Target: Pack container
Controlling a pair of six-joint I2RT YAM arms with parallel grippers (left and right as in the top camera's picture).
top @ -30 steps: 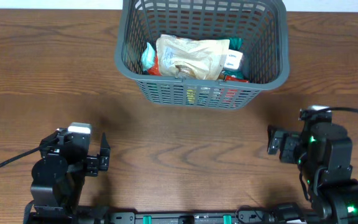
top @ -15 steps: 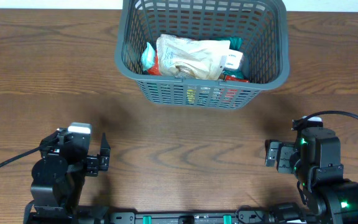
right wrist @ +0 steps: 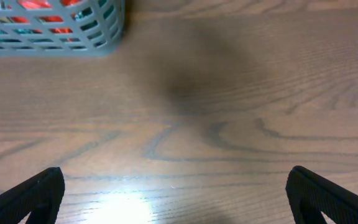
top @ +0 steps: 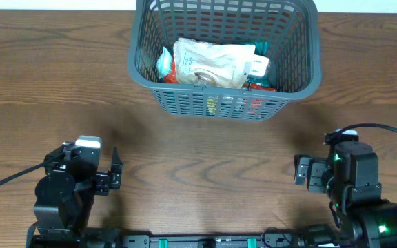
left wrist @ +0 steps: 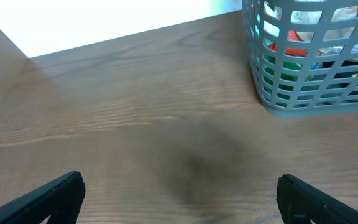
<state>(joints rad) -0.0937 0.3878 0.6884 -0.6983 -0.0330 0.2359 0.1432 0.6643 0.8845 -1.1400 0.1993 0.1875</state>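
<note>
The container (top: 138, 65) is a dark grey lattice basket at the back middle of the table. It holds several packets, with a pale crinkled pouch (top: 209, 63) on top. Its corner shows in the left wrist view (left wrist: 272, 102) and in the right wrist view (right wrist: 104, 43). My left gripper (top: 114, 172) is open and empty near the front left edge, far from the basket; its fingers frame bare wood (left wrist: 179, 196). My right gripper (top: 299, 169) is open and empty near the front right, also over bare wood (right wrist: 176, 193).
The wooden table (top: 205, 158) stretches between the arms and the basket. A black cable (top: 384, 127) loops by the right arm. The table's far edge meets a white surface (left wrist: 104, 18) behind the basket.
The right arm drew back toward the front edge between the first earlier frame and the second, then stayed still. The left arm and basket have not moved.
</note>
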